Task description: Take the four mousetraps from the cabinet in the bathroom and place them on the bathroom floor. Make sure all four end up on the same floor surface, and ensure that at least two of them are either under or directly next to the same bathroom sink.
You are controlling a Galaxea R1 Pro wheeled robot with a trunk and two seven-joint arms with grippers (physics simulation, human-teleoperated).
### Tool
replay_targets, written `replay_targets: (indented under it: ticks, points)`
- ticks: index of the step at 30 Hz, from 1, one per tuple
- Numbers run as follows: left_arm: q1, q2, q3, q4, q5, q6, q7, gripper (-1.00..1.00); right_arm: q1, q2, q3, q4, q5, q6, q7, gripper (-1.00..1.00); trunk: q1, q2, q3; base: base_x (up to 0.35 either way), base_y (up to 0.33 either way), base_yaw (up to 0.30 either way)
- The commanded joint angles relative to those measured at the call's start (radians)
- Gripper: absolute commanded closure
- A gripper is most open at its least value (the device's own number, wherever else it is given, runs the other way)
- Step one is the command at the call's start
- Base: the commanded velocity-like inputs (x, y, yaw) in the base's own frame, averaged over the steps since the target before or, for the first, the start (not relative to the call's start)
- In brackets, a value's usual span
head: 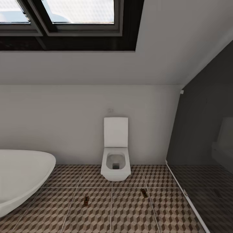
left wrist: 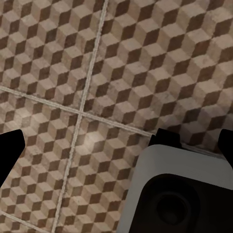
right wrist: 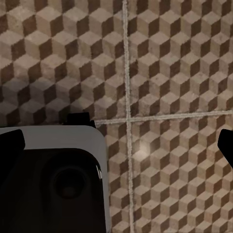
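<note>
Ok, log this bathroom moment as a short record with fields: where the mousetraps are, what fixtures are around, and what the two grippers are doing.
mousetraps in sight: two, one mousetrap and a second mousetrap, lying apart
surface: both flat on the bathroom floor, cube-pattern tiles
nearest fixture: toilet, lid up, against the far wall
other fixtures: bathtub at left; dark glass shower screen at right
overhead: skylight window
left gripper: open, empty, over bare tiles
right gripper: open, empty, over bare tiles

Black fingertips [left wrist: 9, 150]; grey rounded base shell [right wrist: 53, 145], black inset.
</note>
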Motion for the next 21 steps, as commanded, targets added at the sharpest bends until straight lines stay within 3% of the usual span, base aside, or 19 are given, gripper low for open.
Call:
replay_targets:
  ticks: [1, 21]
  points:
    - [-0.001, 0.000, -0.003, 0.001, 0.007, -0.004, 0.001, -1.00, -0.001, 0.000, 0.008, 0.003, -0.009, -0.005, 0.000, -1.00, 0.000, -0.001, -0.001, 0.000, 0.000, 0.000]
    - [-0.001, 0.001, -0.003, 0.001, 0.007, -0.004, 0.001, -1.00, -0.001, 0.000, 0.007, 0.003, -0.010, -0.005, 0.000, -1.00, 0.000, -0.001, -0.001, 0.000, 0.000, 0.000]
